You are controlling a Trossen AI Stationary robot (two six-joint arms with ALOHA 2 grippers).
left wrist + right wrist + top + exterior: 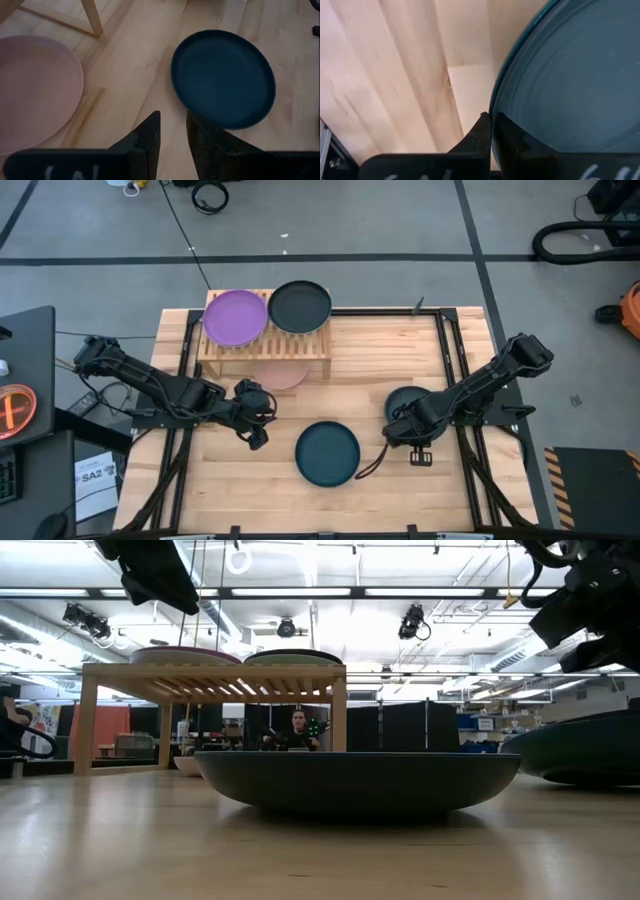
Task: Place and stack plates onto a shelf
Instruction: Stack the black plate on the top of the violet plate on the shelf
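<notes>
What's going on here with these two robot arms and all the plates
Two arms are putting plates on a small wooden shelf. A purple plate and a black plate already sit side by side on top; a pink plate lies on the table under its front edge. The right pincer is clamped on the rim of a green-teal plate at the table's right. The left pincer hovers nearly closed and empty, beside a dark teal plate lying at the front.
</notes>
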